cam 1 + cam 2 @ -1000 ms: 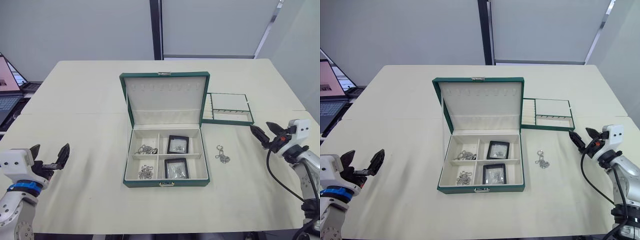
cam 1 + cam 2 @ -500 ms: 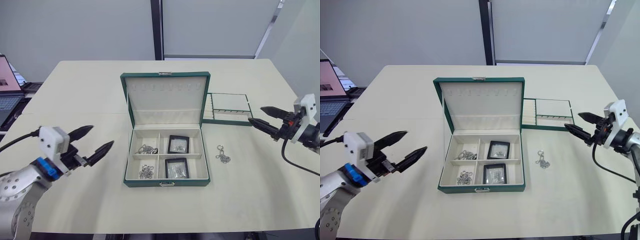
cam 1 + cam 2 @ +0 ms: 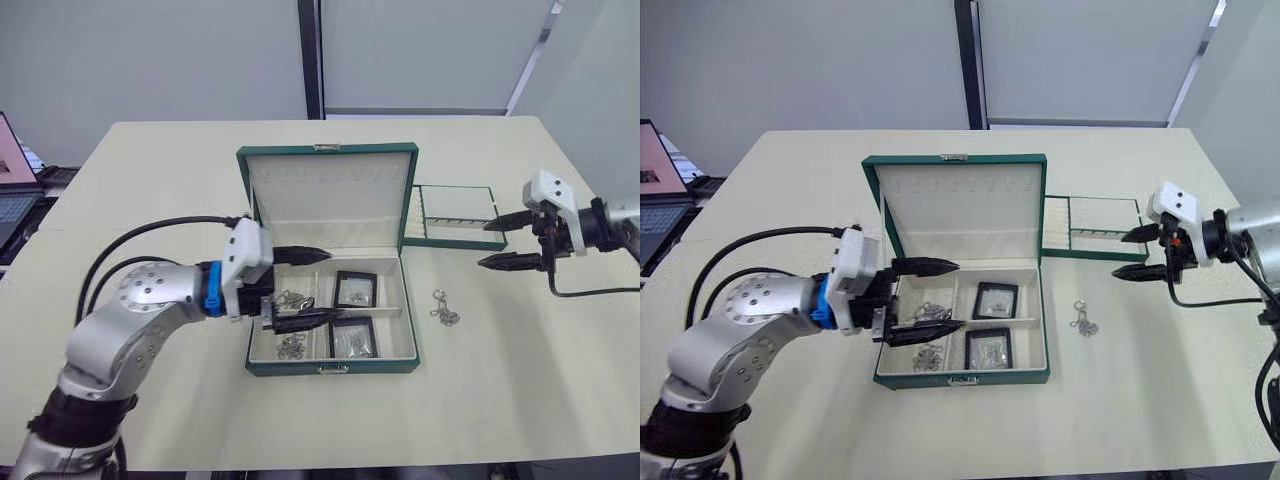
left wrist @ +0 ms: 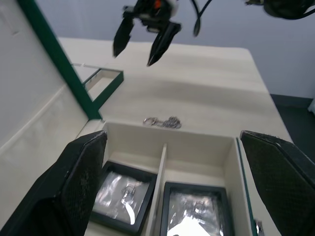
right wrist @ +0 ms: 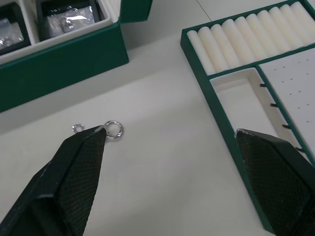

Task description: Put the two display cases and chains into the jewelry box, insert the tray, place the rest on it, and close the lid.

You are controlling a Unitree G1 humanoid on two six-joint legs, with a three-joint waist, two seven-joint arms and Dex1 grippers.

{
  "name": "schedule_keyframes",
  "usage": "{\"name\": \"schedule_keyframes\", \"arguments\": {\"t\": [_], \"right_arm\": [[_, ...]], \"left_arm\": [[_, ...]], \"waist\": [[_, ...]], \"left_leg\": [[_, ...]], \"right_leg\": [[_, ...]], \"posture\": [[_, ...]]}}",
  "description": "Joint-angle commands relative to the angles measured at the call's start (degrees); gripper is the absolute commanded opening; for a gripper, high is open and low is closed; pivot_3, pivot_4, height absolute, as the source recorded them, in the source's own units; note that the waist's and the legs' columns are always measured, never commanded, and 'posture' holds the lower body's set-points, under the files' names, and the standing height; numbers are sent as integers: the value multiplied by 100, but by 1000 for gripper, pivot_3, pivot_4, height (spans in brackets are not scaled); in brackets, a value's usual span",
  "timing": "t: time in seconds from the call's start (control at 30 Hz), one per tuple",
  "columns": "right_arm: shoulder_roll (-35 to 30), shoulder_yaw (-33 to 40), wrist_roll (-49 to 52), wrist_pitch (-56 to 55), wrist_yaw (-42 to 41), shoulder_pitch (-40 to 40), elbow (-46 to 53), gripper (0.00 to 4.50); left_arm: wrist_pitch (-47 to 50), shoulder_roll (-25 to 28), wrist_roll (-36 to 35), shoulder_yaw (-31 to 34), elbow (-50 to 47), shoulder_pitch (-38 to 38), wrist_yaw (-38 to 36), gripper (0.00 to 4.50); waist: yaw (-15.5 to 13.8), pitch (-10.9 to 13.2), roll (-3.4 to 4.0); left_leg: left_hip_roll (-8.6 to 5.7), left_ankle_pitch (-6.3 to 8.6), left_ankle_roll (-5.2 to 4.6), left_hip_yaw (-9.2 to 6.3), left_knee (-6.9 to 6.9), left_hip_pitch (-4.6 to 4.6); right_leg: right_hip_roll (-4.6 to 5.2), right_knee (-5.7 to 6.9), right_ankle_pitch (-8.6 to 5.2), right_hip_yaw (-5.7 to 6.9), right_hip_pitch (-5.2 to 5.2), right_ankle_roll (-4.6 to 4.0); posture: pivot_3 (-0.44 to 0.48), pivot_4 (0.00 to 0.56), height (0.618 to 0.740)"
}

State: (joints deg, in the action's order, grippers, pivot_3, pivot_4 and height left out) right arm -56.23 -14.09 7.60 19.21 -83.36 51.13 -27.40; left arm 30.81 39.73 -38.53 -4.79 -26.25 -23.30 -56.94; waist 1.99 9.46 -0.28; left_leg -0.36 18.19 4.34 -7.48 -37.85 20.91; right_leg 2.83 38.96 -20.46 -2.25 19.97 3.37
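While the jewelry box (image 3: 331, 310) stands with its lid (image 3: 328, 195) raised on the table (image 3: 180, 180), the left gripper (image 3: 303, 287) hangs over the left compartments with its two fingers wide apart. Two display cases (image 3: 356, 288) lie in the right compartments, one behind the other, and chains (image 3: 290, 345) lie in the left ones. One more chain (image 3: 444, 309) lies on the table just to the right of the box. The tray (image 3: 455, 217) sits beside the lid, at its right. The right gripper (image 3: 505, 243) hovers near the front right corner of the tray, fingers apart, holding nothing.
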Motion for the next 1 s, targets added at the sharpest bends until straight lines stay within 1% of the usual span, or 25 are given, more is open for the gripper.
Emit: {"name": "schedule_keyframes", "arguments": {"t": [0.03, 0.17, 0.33, 0.47, 0.63, 0.93, 1.0], "right_arm": [[209, -289, -641, -707, 49, 442, -695, 4446], [570, -584, -1232, -1497, 114, 876, -1663, 4446], [1033, -735, -1770, -2481, 513, 1439, -3127, 4446], [1320, -771, -2105, -2880, 772, 1790, -3934, 4446], [1516, -753, -2354, -3101, 775, 1924, -4296, 4446], [1698, -711, -2660, -3211, 1148, 1940, -4534, 4446], [1715, -694, -2698, -3219, 1209, 1948, -4557, 4074]], "left_arm": [[-251, -358, 314, -367, 199, -258, 5, 4500], [-669, -1008, 801, -710, 669, -402, 190, 4500], [-1184, -1510, 1363, -902, 1144, -406, 415, 4500], [-1309, -1858, 1520, -870, 1319, -480, 603, 4500], [-1374, -1975, 1643, -859, 1322, -430, 664, 4500], [-1507, -2105, 1773, -795, 1315, -388, 851, 4500], [-1539, -2123, 1792, -781, 1326, -391, 880, 4500]], "waist": [[2, 0, 0], [6, 0, -1], [31, 0, 0], [48, -1, 0], [54, -1, 1], [86, -2, 3], [97, -3, 3]], "left_leg": [[1, 0, 0, -1, -1, 0], [1, -1, 1, 8, -8, 3], [5, -1, 1, 37, -10, 4], [5, -1, 2, 41, -10, 2], [5, -1, 2, 41, -12, 2], [4, -2, 2, 45, -13, 2], [4, -2, 2, 45, -13, 1]], "right_leg": [[-2, 1, 0, 0, -1, 0], [-1, 1, 1, 0, 1, 1], [5, 2, 1, -3, 3, 2], [8, 3, 2, -3, 4, 3], [10, 8, 2, -3, 4, 4], [13, 10, 3, -3, 3, 6], [13, 10, 3, -2, 3, 6]], "posture": [[0, 150, 740], [0, 150, 740], [0, 150, 740], [0, 150, 740], [0, 150, 740], [0, 150, 740], [0, 150, 740]]}}
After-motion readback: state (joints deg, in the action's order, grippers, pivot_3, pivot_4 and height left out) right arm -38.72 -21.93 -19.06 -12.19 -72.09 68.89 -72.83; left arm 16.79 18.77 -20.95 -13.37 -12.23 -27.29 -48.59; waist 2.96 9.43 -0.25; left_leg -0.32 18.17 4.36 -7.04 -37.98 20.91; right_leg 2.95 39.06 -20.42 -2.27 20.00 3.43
